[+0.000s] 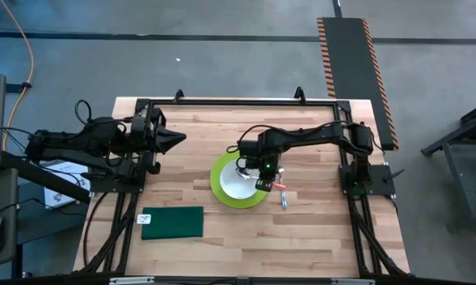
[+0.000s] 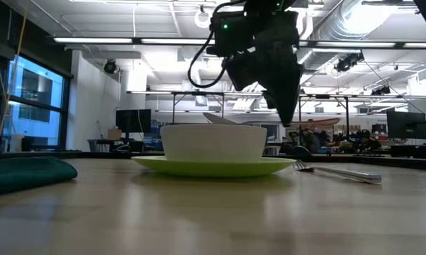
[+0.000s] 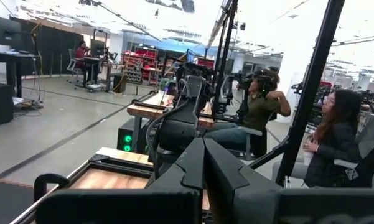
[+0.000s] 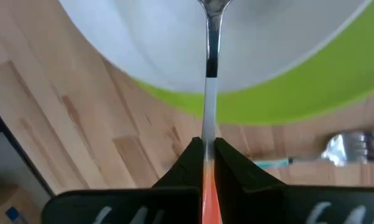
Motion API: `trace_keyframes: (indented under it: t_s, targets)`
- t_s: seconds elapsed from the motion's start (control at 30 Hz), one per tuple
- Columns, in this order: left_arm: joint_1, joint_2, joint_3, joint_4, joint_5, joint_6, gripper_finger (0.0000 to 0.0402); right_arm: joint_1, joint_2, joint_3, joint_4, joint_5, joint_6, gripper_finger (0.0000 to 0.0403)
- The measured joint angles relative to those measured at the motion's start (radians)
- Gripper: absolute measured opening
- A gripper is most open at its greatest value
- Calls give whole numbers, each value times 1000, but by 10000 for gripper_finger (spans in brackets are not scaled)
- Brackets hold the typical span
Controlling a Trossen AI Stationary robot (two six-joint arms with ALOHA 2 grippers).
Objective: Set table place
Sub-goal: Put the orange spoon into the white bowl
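A white bowl (image 1: 236, 184) stands on a lime-green plate (image 1: 218, 188) in the middle of the wooden table (image 1: 317, 237). My right gripper (image 1: 263, 179) is over the plate's right rim, shut on a spoon (image 4: 210, 56) with an orange handle end. The spoon's head reaches over the bowl (image 2: 213, 142), and in the low view it shows above the rim (image 2: 220, 118). A fork (image 1: 285, 198) lies on the table right of the plate. My left gripper (image 1: 173, 138) is shut and empty above the table's far left. My right gripper pinches the spoon's handle (image 4: 208, 146) between its two fingers, where the silver shaft meets the orange end. The fingers point steeply down across the handle. The spoon's head is over the bowl; whether it touches the bowl, I cannot tell.
A folded dark green cloth (image 1: 172, 222) lies at the near left of the table and also shows in the low view (image 2: 25, 173). The fork also shows in the low view (image 2: 337, 171). People sit at desks in the room beyond the table (image 3: 261, 106).
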Motion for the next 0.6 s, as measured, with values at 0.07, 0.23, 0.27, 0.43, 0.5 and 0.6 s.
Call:
trace_keyframes:
  t_s: [0.07,0.23,0.27,0.43,0.5,0.6]
  targets:
    - [0,0,0,0,0,0,0,0,1,0,-10,-5,0,0]
    - [0,0,0,-1,0,0,0,0,7,0,-6,-7,0,0]
    - [0,0,0,-1,0,0,0,0,8,0,-3,-7,0,0]
    - [0,0,0,-3,0,0,0,0,8,0,8,0,0,0]
    - [0,0,0,-3,0,0,0,0,8,0,19,1,-1,5]
    - [0,0,0,-3,0,0,0,0,8,0,31,1,-1,20]
